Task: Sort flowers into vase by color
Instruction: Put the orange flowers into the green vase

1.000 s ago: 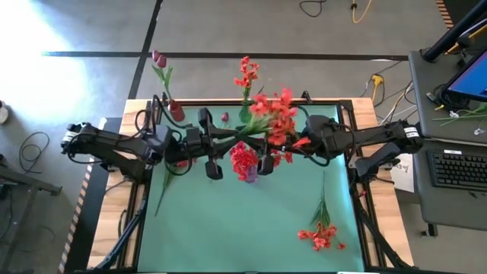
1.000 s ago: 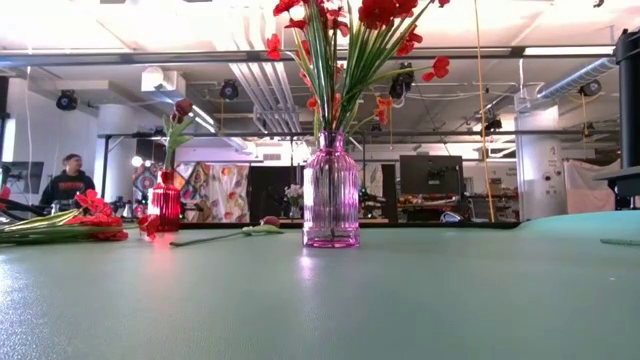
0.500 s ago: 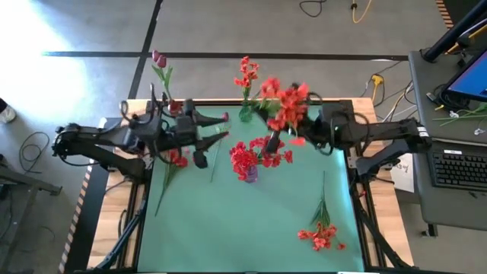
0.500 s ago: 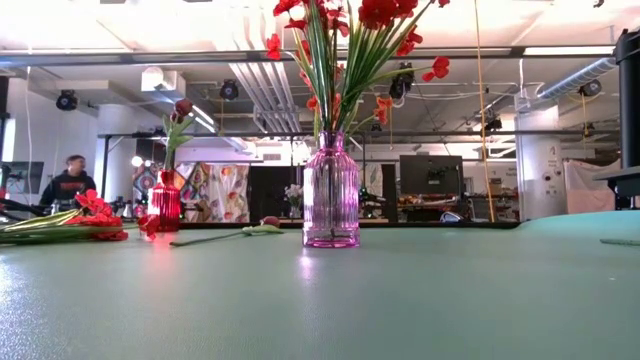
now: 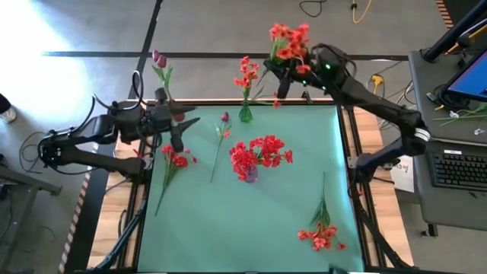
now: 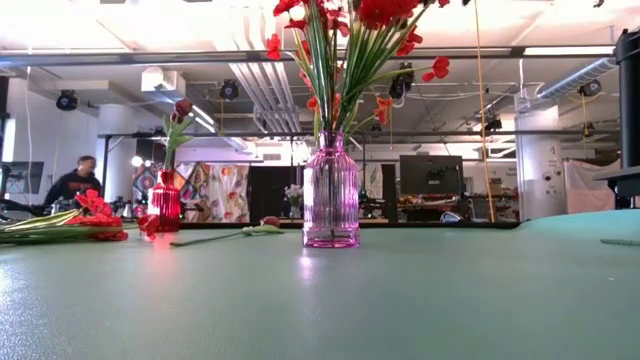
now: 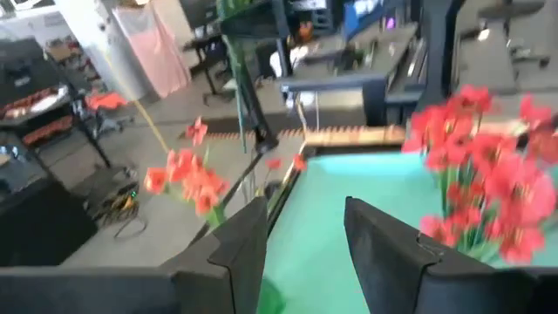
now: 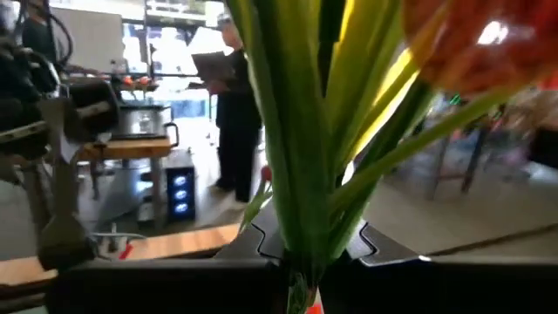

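Green counter, flowers partly sorted; right arm lifting a spray past the far edge.

Right gripper (image 5: 285, 70) is hanging beyond the counter's (image 5: 259, 228) far edge, jaws clamping the stems of an orange-red spray (image 5: 289, 39). Left gripper (image 5: 185, 126) is hovering near the left edge, jaws standing partly apart, holding nothing. Pink vase (image 6: 331, 192) at mid-counter is carrying red blooms; a red vase (image 6: 165, 202) is standing by the far-left corner. Loose flowers are lying on the mat: one red spray (image 5: 319, 232) near the right front corner, another (image 5: 173, 160) by the left edge, a magenta bud (image 5: 223, 119) between.
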Controlling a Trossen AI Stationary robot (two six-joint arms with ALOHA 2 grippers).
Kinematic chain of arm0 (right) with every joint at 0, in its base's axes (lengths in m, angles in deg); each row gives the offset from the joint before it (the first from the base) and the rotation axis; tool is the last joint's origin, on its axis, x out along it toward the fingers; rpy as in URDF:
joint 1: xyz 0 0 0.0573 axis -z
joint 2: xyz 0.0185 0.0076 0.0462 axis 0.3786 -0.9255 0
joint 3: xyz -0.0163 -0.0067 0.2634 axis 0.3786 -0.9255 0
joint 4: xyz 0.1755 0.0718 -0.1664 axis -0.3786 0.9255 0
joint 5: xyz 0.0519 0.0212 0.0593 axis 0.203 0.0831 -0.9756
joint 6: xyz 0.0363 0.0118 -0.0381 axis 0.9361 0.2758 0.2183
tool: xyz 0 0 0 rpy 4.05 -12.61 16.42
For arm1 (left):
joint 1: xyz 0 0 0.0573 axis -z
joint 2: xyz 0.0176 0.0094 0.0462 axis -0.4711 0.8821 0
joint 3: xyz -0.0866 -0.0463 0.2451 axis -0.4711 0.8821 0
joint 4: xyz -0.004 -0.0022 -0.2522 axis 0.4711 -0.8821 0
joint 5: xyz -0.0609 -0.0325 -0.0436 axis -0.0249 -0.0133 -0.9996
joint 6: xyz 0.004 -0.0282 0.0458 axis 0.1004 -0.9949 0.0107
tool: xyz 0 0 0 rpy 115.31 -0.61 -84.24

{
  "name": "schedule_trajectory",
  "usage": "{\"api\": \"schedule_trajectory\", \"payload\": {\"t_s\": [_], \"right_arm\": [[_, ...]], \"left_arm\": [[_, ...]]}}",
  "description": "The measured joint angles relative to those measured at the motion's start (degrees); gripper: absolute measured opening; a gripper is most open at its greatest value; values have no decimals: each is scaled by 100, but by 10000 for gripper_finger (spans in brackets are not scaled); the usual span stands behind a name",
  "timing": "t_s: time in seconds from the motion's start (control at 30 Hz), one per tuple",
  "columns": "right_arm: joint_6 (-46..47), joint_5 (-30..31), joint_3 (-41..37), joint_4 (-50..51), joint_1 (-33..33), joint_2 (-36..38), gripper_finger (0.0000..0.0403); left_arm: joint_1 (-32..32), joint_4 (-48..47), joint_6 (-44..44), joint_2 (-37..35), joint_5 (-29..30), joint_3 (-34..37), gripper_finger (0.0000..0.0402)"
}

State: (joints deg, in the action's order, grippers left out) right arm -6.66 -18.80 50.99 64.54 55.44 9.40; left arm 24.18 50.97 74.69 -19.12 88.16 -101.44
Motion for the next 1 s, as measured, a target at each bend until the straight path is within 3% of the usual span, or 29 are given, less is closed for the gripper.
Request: {"api": "schedule_trajectory", "payload": {"t_s": [0.2,0.43,0.77,1.0], "right_arm": [[101,-283,-3,-198,486,-630,27],[-274,-1133,-18,-244,468,-960,27],[-255,-1435,-675,-1616,500,-1165,27],[-270,-1428,-798,-1702,499,-1343,27]], "left_arm": [[-34,-237,-116,-361,5,333,139],[-34,-222,-357,-1027,598,872,139],[-32,381,-590,-1895,598,1704,139],[-32,675,-498,-2132,597,1956,139]]}}
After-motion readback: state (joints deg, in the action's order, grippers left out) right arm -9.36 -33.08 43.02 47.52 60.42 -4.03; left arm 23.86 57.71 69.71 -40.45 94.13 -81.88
